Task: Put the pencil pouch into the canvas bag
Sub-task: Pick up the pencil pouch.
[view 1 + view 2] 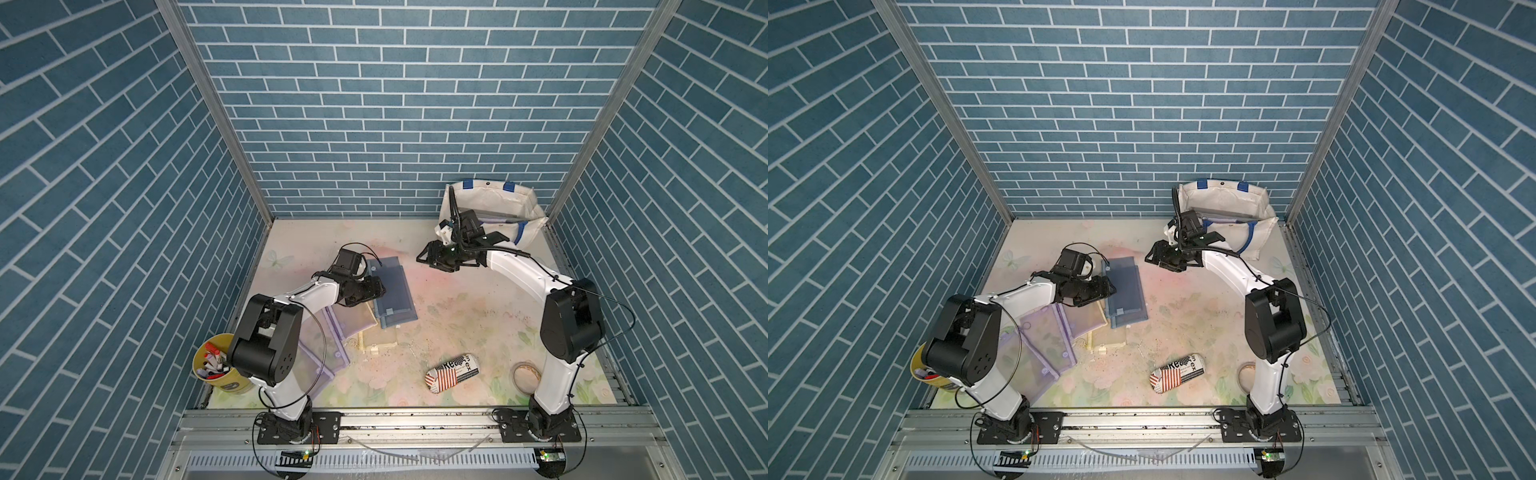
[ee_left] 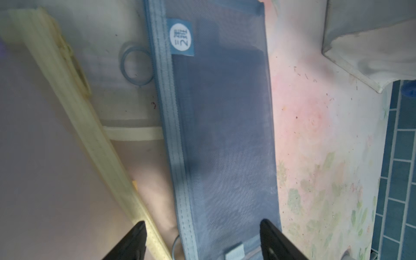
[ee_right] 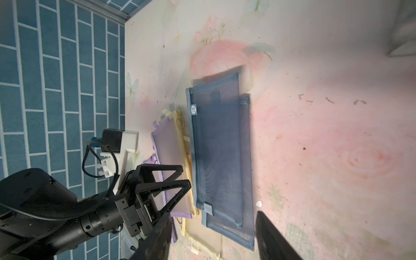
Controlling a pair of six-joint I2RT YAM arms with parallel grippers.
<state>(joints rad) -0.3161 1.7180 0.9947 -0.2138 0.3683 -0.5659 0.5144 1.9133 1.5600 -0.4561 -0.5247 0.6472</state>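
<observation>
both top views look steeply down from above the near edge at the whole table (image 1: 457, 299). both wrist views closely share the blue mesh pouch (image 2: 220, 135).

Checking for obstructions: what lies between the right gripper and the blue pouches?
Only bare mat separates the right gripper from the blue pouches, shown in both top views and the right wrist view.

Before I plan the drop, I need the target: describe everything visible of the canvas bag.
The canvas bag is a boxy off-white tote with royal-blue handles, upright and open-mouthed on the table, in the far right corner by the brick wall. Flat greyish things lie inside. The right arm hides its near left corner.
</observation>
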